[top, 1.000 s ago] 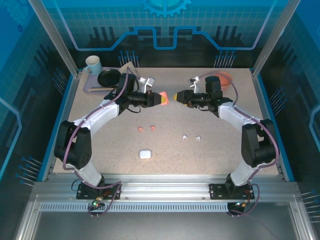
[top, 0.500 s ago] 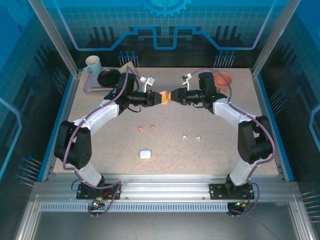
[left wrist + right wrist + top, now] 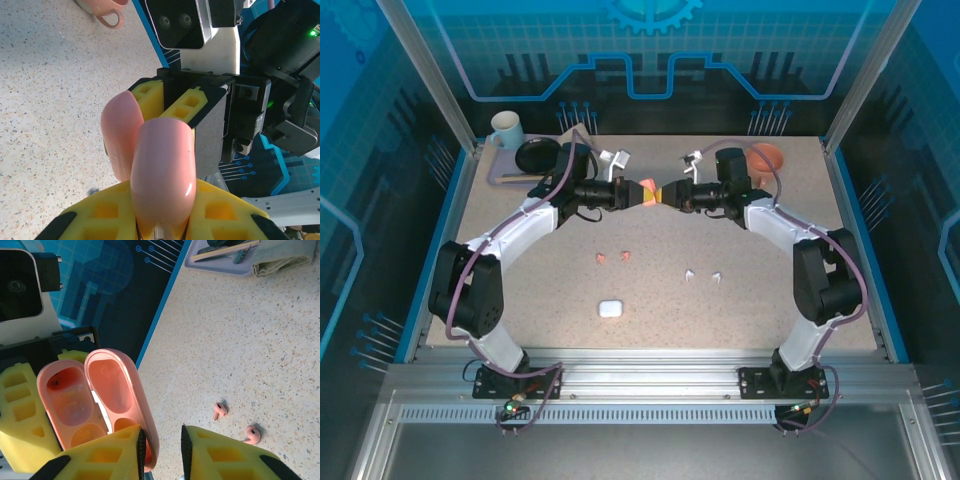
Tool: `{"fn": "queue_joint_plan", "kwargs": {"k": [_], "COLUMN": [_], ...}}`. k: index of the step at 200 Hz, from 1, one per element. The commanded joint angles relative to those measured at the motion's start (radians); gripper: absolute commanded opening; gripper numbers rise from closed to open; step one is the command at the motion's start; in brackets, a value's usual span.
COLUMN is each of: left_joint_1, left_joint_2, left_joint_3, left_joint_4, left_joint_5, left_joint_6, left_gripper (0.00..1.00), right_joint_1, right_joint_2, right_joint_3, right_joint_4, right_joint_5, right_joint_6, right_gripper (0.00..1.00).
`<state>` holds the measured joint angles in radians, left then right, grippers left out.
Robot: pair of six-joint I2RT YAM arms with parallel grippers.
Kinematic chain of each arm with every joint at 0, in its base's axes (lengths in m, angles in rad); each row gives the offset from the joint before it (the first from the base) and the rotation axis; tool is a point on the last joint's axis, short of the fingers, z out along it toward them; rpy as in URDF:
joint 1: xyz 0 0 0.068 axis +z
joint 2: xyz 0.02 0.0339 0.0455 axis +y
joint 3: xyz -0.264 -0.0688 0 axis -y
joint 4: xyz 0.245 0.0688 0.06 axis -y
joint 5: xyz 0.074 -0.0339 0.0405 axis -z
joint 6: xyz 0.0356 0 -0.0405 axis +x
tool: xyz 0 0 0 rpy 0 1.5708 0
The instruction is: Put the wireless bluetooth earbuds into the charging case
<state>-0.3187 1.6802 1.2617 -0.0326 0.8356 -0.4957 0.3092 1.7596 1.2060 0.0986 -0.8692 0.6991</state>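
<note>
Both sides converged; insertion not started

Right gripper (image 3: pixel 669 193) has moved in from well apart, jaws narrowing around the lid of the open pink charging case (image 3: pixel 107 390); can't tell if it's clamped. Left gripper (image 3: pixel 640 192) stays clenched on the base. Pink earbuds (image 3: pixel 219 410) lie loose beyond the right fingertips.

From the overhead camera I look down and forward from high behind the two arms (image 3: pixel 515 230), taking in the whole table (image 3: pixel 740 310) from far off. My left wrist camera sits right behind its own yellow fingers (image 3: pixel 100 215), facing the right arm (image 3: pixel 285 75) at close range. My right wrist camera looks back the opposite way, just as close. Both wrist views share the pink case (image 3: pixel 160 165); the right wrist and overhead views share the pink earbuds (image 3: pixel 252 434) on the table
</note>
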Motion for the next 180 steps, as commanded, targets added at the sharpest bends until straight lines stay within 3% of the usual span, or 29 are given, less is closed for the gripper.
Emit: {"fn": "queue_joint_plan", "kwargs": {"k": [1, 45, 66, 85, 107, 128, 140, 159, 180], "left_joint_1": [0.008, 0.009, 0.009, 0.009, 0.011, 0.019, 0.028, 0.044, 0.065], "left_joint_2": [0.010, 0.014, 0.019, 0.021, 0.019, 0.012, 0.005, -0.009, -0.022], "left_joint_3": [0.041, 0.027, 0.027, 0.027, 0.028, 0.028, 0.026, 0.024, 0.025], "left_joint_4": [0.021, 0.026, 0.025, 0.025, 0.026, 0.025, 0.022, 0.020, 0.013], "left_joint_5": [0.042, 0.048, 0.046, 0.044, 0.032, 0.009, -0.009, -0.024, -0.026], "left_joint_6": [-0.004, -0.006, -0.006, -0.004, -0.004, -0.007, -0.010, -0.015, -0.016], "left_gripper": [0.00, 0.00, 0.01, 0.06, 0.17, 0.33, 0.50, 0.66, 0.74], "right_joint_1": [0.017, 0.020, 0.021, 0.019, 0.013, 0.006, 0.001, -0.005, -0.009], "right_joint_2": [0.033, 0.055, 0.054, 0.052, 0.046, 0.038, 0.030, 0.033, 0.046], "right_joint_3": [0.039, 0.089, 0.091, 0.097, 0.102, 0.113, 0.123, 0.159, 0.205], "right_joint_4": [0.001, -0.009, -0.013, -0.035, -0.065, -0.116, -0.155, -0.265, -0.361], "right_joint_5": [-0.024, -0.039, -0.045, -0.039, -0.025, 0.008, 0.038, 0.073, 0.091], "right_joint_6": [0.007, 0.010, 0.007, -0.007, -0.021, -0.046, -0.065, -0.123, -0.186], "right_gripper": [0.26, 0.14, 0.00, 0.00, 0.00, 0.00, 0.00, 0.00, 0.00]}}
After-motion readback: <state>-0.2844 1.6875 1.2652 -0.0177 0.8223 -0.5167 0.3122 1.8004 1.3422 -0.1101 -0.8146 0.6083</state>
